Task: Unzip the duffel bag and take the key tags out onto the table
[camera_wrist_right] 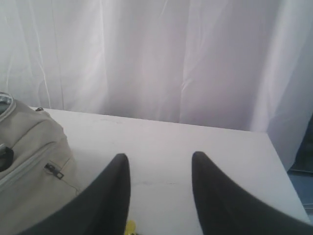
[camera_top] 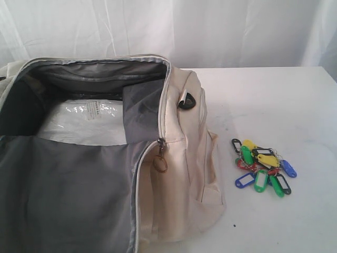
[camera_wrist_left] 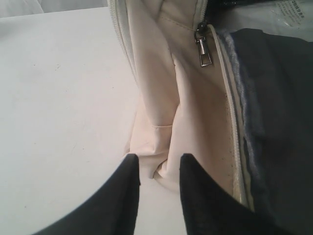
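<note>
From the exterior view, the duffel bag (camera_top: 184,158) lies unzipped, its grey lining and a plastic-wrapped packet (camera_top: 84,121) showing. The key tags (camera_top: 263,166) sit in a heap on the tabletop (camera_top: 274,95), near the bag's right side but not touching it.

At the left wrist, the left fingers (camera_wrist_left: 122,196) stand apart and empty by the bag's corner, below a metal zipper pull (camera_wrist_left: 204,49).

At the right wrist, the right fingers (camera_wrist_right: 110,196) are spread and empty above the tabletop.

Right gripper (camera_wrist_right: 160,155) — black fingers parted, nothing between them — over the white table (camera_wrist_right: 161,134). Beige duffel bag (camera_wrist_right: 29,161) beside it, pocket zip pull (camera_wrist_right: 53,170) visible. White curtain (camera_wrist_right: 146,58) behind. Yellow scrap (camera_wrist_right: 130,227) at one finger, unidentifiable.
</note>
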`<move>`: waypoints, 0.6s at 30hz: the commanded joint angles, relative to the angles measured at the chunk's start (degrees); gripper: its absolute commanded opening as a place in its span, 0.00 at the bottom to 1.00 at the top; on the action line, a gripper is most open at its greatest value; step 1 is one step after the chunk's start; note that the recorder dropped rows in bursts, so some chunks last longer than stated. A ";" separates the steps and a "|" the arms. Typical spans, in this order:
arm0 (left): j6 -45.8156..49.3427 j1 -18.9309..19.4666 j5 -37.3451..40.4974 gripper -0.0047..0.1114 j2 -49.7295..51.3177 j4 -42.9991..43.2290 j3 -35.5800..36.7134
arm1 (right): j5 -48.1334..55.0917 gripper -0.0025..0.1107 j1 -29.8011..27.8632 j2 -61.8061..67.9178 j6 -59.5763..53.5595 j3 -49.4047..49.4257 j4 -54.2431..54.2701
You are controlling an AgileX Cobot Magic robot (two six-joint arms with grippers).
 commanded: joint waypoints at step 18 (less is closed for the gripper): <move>0.00 -0.33 -0.24 0.34 -0.29 -0.68 0.34 | 7.03 0.37 -10.14 -18.98 0.69 10.07 9.31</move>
